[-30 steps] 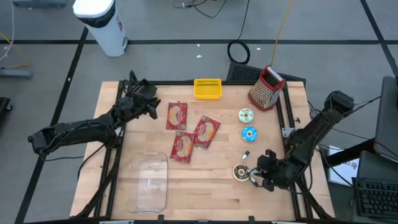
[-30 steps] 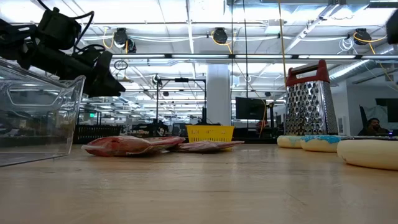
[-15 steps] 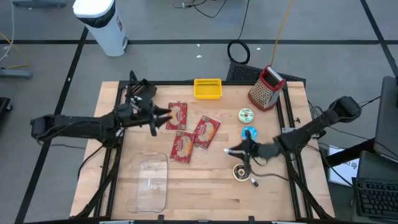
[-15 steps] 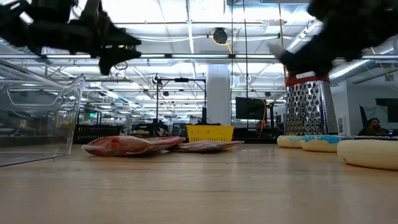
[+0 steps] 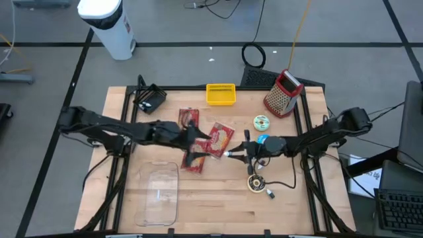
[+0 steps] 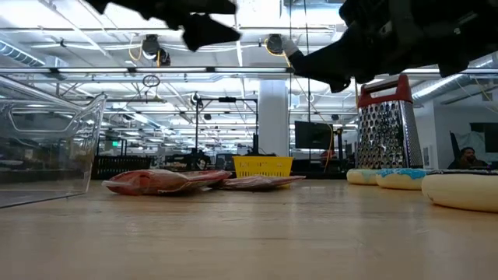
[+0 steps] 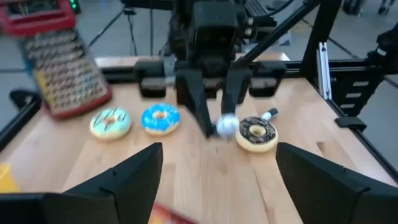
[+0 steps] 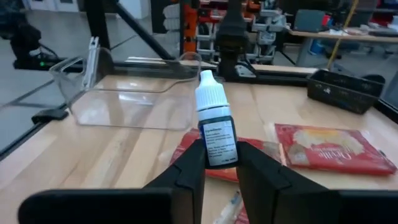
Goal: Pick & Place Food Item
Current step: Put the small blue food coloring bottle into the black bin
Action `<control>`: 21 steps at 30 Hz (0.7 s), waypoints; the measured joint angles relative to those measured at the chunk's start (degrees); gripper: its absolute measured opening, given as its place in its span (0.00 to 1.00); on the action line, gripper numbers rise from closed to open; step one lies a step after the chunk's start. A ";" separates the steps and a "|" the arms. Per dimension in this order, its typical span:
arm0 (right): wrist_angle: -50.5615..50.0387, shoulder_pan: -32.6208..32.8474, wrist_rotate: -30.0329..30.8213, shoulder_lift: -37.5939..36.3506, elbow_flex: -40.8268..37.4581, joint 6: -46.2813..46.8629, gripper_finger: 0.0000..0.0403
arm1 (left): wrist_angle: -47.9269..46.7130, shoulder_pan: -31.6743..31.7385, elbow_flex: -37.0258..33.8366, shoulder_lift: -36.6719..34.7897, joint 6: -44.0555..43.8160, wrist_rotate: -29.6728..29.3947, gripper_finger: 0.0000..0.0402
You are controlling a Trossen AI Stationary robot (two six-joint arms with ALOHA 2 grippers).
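Note:
Three red food packets (image 5: 220, 139) lie flat at the table's middle. A sprinkled donut (image 5: 262, 122), a blue donut (image 5: 266, 141) and a chocolate donut (image 5: 256, 183) lie to their right. My left gripper (image 5: 200, 144) hovers open over the packets, fingers wide apart (image 7: 217, 155), touching nothing. My right gripper (image 5: 232, 153) faces it from the right, above the table, shut on a small white-capped dropper bottle (image 8: 214, 121). In the low view both grippers, left (image 6: 210, 31) and right (image 6: 311, 62), hang high above the wood. My right gripper pinches the dropper bottle's labelled lower body (image 8: 217, 155) between its two fingers. The fingers come level from the table's right and lie along the bottle. The white cap (image 7: 225, 124) sticks out past the fingertips toward the table's left. The bottle is lifted clear of the table.
A clear plastic container (image 5: 158, 192) lies at the near left. A yellow basket (image 5: 221, 94) and a metal grater (image 5: 283, 92) stand along the far edge. A small bottle-like item (image 7: 268, 114) lies beside the chocolate donut. A black object (image 5: 151, 99) sits at the far left corner.
My left gripper has swung from the far left corner toward the table's middle and risen, ending over the red packets. My right gripper has swung from the near right corner, by the chocolate donut, toward the middle and turned level. The packets and donuts have stayed put.

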 joint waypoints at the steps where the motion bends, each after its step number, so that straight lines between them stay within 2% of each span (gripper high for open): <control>1: 0.64 0.01 -0.04 0.66 0.51 -0.57 0.16 | 0.07 -0.29 1.42 1.53 0.39 0.01 0.79; 8: 3.86 -0.01 -0.01 1.19 1.11 -3.62 0.17 | 0.25 -1.25 8.17 9.58 0.13 0.49 0.76; 21: 8.40 1.06 -0.01 1.14 1.14 -7.04 0.17 | 1.30 -2.39 13.06 16.31 -0.71 0.24 0.75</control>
